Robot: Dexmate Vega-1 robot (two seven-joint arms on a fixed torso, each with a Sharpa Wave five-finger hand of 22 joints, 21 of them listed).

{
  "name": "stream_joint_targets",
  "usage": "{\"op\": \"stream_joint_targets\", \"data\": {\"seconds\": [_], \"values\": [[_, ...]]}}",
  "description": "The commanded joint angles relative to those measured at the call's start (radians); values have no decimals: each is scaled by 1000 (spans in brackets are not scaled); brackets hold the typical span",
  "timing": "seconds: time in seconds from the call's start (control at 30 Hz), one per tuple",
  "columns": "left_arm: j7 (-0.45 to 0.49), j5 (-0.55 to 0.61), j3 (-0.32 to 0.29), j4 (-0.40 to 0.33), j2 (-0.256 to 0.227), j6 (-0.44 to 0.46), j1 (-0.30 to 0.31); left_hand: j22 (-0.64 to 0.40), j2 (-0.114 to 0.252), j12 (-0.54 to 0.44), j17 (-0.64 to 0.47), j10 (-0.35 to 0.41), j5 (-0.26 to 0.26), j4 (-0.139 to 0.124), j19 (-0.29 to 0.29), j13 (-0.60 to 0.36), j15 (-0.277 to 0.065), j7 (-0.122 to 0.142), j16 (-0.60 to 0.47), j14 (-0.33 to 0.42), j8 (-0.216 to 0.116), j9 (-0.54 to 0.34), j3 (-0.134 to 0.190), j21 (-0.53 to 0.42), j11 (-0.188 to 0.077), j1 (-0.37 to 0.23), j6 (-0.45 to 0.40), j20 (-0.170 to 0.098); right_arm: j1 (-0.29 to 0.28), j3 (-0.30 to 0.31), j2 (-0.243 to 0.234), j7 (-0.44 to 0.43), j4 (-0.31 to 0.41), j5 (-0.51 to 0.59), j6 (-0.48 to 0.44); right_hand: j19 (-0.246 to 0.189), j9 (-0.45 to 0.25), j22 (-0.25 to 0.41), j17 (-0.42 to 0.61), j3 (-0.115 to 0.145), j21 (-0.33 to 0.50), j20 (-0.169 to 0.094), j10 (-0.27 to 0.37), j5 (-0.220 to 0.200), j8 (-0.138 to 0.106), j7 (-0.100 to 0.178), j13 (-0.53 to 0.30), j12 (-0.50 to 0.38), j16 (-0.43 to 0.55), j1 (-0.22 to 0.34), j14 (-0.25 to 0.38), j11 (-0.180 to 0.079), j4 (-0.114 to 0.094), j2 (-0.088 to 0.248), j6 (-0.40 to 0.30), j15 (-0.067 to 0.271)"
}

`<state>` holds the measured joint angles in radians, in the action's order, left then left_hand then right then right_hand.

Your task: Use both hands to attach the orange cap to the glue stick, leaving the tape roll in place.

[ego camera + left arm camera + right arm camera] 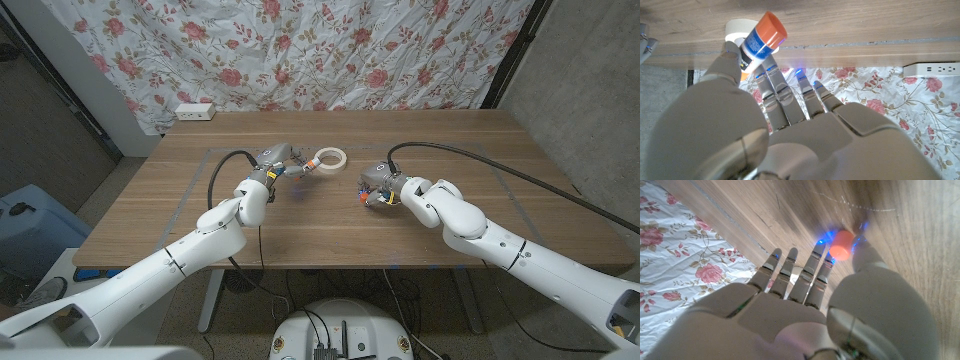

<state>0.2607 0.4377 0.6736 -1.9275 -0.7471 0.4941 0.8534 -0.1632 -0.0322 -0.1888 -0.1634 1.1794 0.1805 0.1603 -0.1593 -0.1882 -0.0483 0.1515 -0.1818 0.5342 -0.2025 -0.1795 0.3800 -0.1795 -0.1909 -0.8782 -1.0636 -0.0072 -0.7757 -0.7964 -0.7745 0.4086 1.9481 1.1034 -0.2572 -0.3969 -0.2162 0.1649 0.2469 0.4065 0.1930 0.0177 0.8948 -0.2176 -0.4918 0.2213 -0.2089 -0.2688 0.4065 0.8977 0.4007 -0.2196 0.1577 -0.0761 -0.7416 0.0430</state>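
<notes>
My left hand [272,167] grips the glue stick [761,40] between thumb and fingers; the stick has a blue and white label and an orange end. In the head view the glue stick [298,167] points toward the white tape roll [330,158], which lies on the table just beyond it. The tape roll [734,27] peeks out behind the stick in the left wrist view. My right hand [380,188] is open around the small orange cap [842,245], between thumb and fingertips, low over the wood. The two hands are about a hand's width apart.
The wooden table [330,230] has bare surface in front of both hands. A white power strip [195,111] sits at the back left edge. A floral cloth [330,50] hangs behind the table. Black cables run along both arms.
</notes>
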Motion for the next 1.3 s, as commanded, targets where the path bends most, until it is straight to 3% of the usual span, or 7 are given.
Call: {"op": "stream_joint_targets", "data": {"seconds": [0.03, 0.7, 0.97, 1.3], "values": [[-6, 9, 3, -3, -2, 2, 1, -3, 28, -7, -1, 42, 5, -5, -2, -4, -99, -8, 1, -2, -8, -10, 6, -4, -32, -5, -127, -3, -3, -1, 5, -34, -13, -10, 0, -6, -6, 3, 4, -4, -1, 1, 24, 3, -10, 1, -4, 3, 10, 18, 20, -1, 1, 6, -22, 137], [2, 10, 2, 14, 4, -37, -3, -3, 30, -7, -1, 45, 5, -2, -3, -4, -100, -9, 1, -2, -8, -10, 5, -4, -32, -2, -130, -6, -28, 23, -4, -108, 2, -41, -26, -35, -8, 2, 13, 4, 0, -10, 125, 3, -48, 2, -8, 4, 37, 82, 79, -2, 7, 33, -111, 145], [18, -15, -3, 48, 17, -89, -4, -3, 30, -7, -1, 46, 5, -1, -3, -4, -101, -12, 2, -2, -8, -10, 5, -4, -32, -2, -132, -7, -50, 55, -15, -122, 41, -66, -62, -38, -9, 2, 13, 3, 0, -11, 132, 4, -53, 2, -7, 6, 38, 88, 81, -2, 7, 36, -121, 144], [28, -38, -6, 81, 30, -146, -8, -3, 30, -6, -1, 46, 5, 1, -1, -4, -102, -10, 2, -2, -8, -10, 5, -3, -32, -2, -133, -5, -98, 133, -23, -159, 101, -178, -125, -39, -8, 2, 12, 3, -1, -11, 141, 5, -56, 3, -6, 9, 37, 89, 86, -2, 4, 38, -129, 141]]}}
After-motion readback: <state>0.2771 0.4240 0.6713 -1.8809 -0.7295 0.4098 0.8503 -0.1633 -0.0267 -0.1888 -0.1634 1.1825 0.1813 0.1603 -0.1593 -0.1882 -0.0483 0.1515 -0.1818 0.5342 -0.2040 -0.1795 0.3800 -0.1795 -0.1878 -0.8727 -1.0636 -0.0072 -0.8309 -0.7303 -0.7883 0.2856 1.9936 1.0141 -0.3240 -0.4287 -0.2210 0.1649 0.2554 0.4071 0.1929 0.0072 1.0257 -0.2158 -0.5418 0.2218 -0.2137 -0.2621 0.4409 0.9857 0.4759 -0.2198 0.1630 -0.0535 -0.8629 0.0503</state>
